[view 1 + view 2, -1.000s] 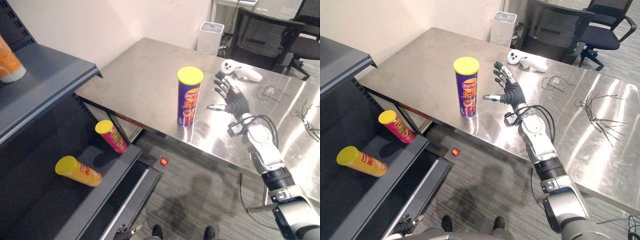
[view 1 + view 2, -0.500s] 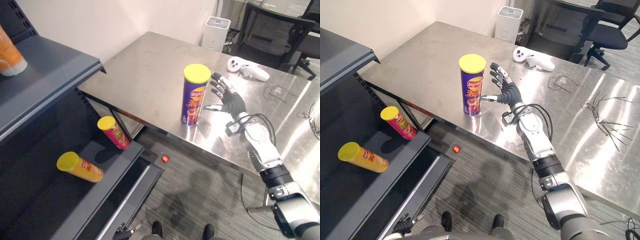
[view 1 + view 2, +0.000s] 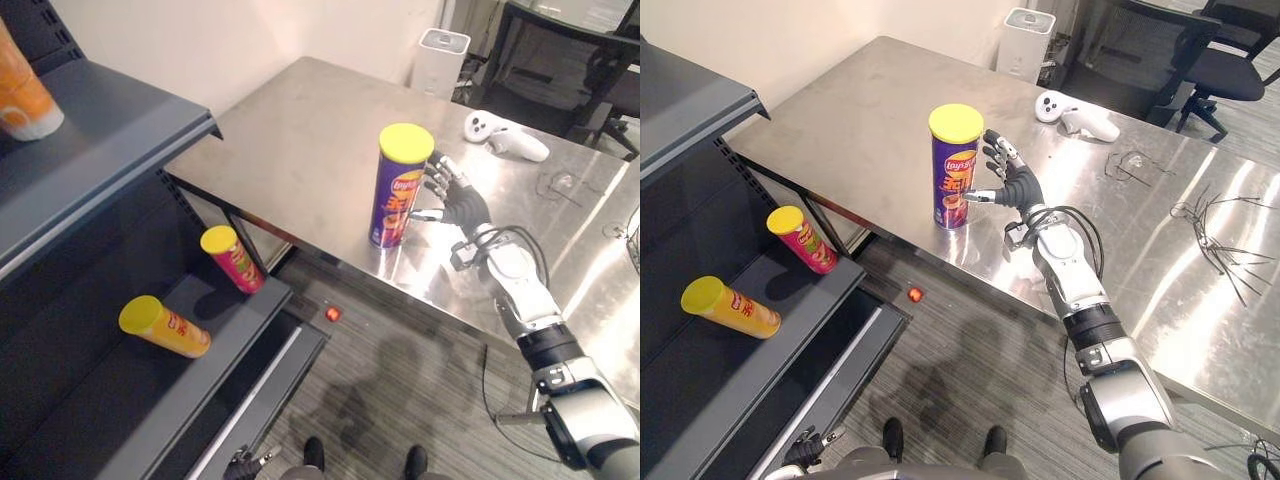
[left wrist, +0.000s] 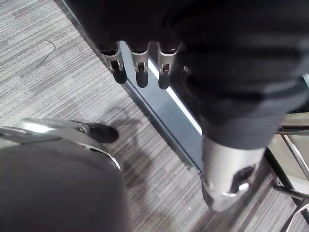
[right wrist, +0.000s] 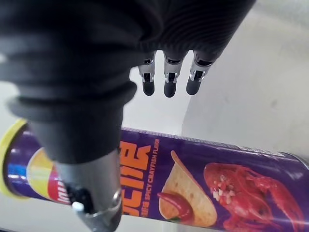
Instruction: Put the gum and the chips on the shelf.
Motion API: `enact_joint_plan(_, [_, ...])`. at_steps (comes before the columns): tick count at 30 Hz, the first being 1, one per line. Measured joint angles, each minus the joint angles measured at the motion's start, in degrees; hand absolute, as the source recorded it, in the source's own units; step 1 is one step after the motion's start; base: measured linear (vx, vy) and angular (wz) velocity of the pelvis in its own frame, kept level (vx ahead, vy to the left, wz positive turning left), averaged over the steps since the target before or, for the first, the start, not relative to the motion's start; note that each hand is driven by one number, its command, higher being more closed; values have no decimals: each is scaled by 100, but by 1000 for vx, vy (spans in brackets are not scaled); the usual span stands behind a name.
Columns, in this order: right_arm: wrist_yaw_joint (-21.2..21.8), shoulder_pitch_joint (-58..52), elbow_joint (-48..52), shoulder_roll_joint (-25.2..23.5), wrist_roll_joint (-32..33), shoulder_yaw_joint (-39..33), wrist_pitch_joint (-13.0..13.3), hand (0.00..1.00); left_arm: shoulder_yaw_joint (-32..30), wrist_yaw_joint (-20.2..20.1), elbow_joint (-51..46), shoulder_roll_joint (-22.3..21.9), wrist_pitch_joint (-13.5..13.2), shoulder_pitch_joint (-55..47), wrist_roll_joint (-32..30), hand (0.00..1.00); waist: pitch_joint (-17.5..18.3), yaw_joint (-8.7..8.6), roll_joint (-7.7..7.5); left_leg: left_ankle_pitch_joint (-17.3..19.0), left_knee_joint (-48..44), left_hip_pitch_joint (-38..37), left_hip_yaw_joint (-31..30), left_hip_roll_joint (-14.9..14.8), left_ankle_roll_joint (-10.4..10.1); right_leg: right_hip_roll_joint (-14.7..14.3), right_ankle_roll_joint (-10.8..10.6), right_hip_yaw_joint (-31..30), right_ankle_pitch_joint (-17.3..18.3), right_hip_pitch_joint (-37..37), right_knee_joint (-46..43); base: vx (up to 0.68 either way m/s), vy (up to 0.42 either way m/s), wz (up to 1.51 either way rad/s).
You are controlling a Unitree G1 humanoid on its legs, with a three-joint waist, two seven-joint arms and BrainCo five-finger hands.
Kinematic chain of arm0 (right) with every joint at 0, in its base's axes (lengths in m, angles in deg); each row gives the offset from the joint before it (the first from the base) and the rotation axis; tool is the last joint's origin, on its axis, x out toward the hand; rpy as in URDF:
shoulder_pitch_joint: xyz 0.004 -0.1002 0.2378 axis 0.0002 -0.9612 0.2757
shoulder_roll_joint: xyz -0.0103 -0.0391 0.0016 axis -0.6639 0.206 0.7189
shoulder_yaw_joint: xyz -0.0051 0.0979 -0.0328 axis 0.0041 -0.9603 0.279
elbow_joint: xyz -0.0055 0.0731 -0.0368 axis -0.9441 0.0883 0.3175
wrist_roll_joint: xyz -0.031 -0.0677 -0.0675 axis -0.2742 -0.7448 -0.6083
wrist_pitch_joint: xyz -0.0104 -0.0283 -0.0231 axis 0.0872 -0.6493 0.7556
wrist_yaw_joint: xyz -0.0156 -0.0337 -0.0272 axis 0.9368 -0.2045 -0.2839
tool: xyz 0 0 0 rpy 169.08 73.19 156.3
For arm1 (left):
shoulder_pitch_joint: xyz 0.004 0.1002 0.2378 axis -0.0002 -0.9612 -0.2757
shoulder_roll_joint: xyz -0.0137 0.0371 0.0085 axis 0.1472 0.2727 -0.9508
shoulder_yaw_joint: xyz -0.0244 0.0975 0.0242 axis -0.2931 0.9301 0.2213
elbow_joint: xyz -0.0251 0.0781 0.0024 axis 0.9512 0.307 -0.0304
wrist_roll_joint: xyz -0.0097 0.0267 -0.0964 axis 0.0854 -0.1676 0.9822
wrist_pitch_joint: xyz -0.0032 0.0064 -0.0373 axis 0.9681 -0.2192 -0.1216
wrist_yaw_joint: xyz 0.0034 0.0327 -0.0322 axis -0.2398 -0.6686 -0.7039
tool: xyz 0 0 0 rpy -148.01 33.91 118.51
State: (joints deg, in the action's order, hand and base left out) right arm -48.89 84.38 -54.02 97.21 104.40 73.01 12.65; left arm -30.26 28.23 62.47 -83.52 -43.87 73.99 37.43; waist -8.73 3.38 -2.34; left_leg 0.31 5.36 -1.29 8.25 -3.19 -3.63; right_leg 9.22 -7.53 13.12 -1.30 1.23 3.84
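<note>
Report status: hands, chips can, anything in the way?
Right hand open beside purple chips can, thumb at its side. Left hand open, low over floor. Can upright on table. Red can, orange can stand on lower shelf.

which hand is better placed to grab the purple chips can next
Right. The right robot hand is open, close beside the upright purple chips can on the table. The left robot hand hangs low over the floor, away from it.
</note>
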Motion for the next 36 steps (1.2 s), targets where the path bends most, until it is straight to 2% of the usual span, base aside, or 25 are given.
enact_joint_plan(13, [-3,186,-34,-114,-6,151,-3,0,-7,10,-8,-2,-3,-1,3,0,-8,35,-12,-24,6,18,-85,0,0,0,2,73,-1,25,0,-3,-5,2])
enact_joint_plan(14, [-3,198,-40,-118,-6,165,-3,100,-7,11,-8,-2,-5,-1,4,0,-10,42,-15,-25,7,18,-86,1,0,0,2,74,-1,25,0,0,0,0])
enact_joint_plan(21, [-119,350,-242,-225,-14,162,-5,100,-10,32,-96,-5,-11,-1,12,0,-102,137,-46,-47,10,23,-117,7,-1,2,2,110,-1,40,7,-2,-2,0])
enact_joint_plan(36, [-213,545,-452,-397,-206,77,-10,100,-40,43,-126,-10,-9,-3,12,0,-162,153,-55,-89,17,33,-231,17,-4,2,3,229,0,115,49,-8,-7,4])
